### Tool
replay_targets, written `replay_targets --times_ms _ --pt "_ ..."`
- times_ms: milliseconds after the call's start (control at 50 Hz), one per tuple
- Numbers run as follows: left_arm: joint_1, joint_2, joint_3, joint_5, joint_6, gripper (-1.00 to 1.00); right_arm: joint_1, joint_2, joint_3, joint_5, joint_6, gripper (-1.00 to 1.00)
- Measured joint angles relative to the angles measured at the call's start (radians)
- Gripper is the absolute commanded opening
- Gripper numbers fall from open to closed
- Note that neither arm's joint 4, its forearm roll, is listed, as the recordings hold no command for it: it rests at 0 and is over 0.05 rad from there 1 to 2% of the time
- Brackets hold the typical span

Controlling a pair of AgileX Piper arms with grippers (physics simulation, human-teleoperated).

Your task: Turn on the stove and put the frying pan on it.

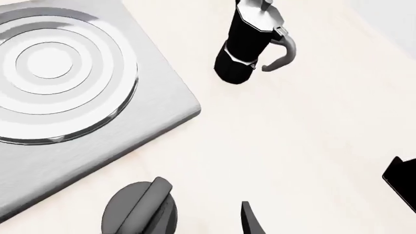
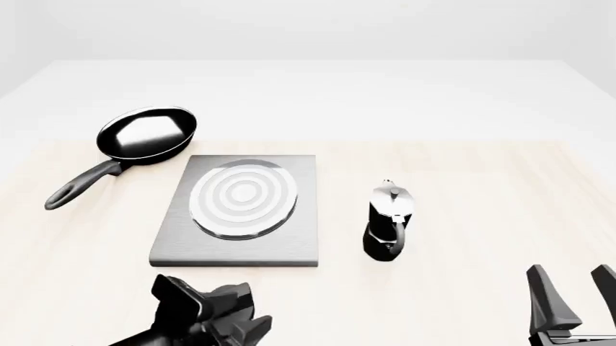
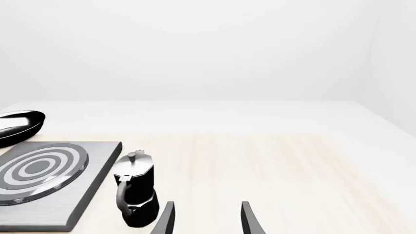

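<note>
Sitting empty, frying pan [image 2: 147,134]

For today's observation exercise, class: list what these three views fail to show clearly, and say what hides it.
- Stove knob: hidden in the front view behind the left pincer; cut by the left wrist frame edge, so its setting is unreadable.
- Frying pan: absent from the left wrist view; mostly cut off by the right wrist frame edge.
- Right pincer: base cut off by the front frame.

Frying pan [image 2: 147,134] behind-left of stove [image 2: 241,209]; moka pot [image 2: 388,229] right; knob [image 1: 140,210] before stove.
</note>
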Motion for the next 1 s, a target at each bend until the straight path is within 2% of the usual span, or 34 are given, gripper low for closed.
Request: replay_targets --times_ms 220,360,720,1000 --pt "0.049 -0.267 -0.051 0.252 0.081 1.00 0.000 0.000 0.000 0.000 0.000 1.00" --pt "0.077 -0.380 -0.076 0.357 0.118 1.00 0.000 0.000 0.000 0.000 0.000 1.00" --pt "0.139 -0.492 -0.106 0.465 0.172 1.00 0.000 0.000 0.000 0.000 0.000 1.00" --pt "0.239 -0.525 -0.155 0.541 0.227 1.00 0.000 0.000 0.000 0.000 0.000 1.00"
